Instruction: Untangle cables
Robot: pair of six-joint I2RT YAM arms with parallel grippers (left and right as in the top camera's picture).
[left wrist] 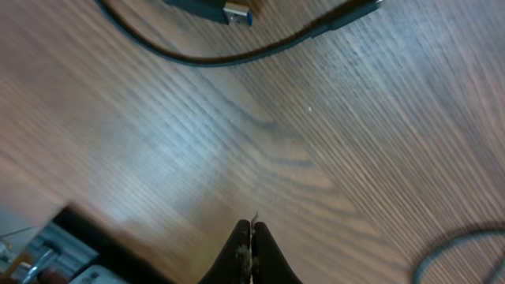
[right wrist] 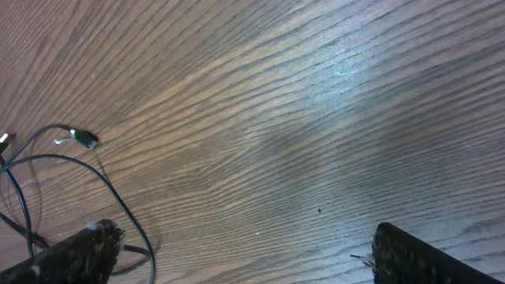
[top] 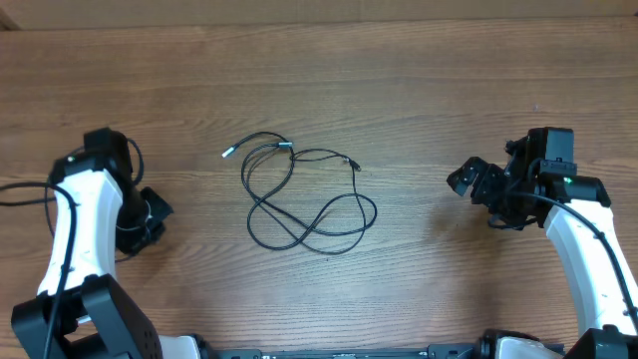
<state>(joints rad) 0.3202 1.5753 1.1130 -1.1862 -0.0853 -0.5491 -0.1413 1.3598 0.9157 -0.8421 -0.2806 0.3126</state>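
Two arms flank a wooden table (top: 399, 80), one at each side.

Cables (top: 304, 199): thin, black, lying mid-table in loose overlapping loops, flat on the wood. Loops cross one another toward the near side. Cannot tell how many separate cords. Three ends fan out along the far side of the tangle: a silver-tipped plug (top: 227, 154) at far left, a second plug (top: 288, 146) just right of it, and a third plug (top: 353, 164) further right, dark and small.

Left gripper (top: 155, 211): left of the tangle, well apart from it. The wrist view shows its fingers (left wrist: 241, 256) pressed together tip to tip, over bare wood. At the top of that view runs a stretch of cord with a blue-tongued plug (left wrist: 229, 11), blurred. Another curve of cord sits at the lower right corner. Both are apart from the fingers.

Right gripper (top: 477, 194): right of the tangle, well apart from it. The wrist view shows its fingers (right wrist: 87, 251) spread wide, one at each lower corner, with wood grain between them. Cable loops lie at the left edge of that view, with a small connector (right wrist: 83, 139) on the wood.
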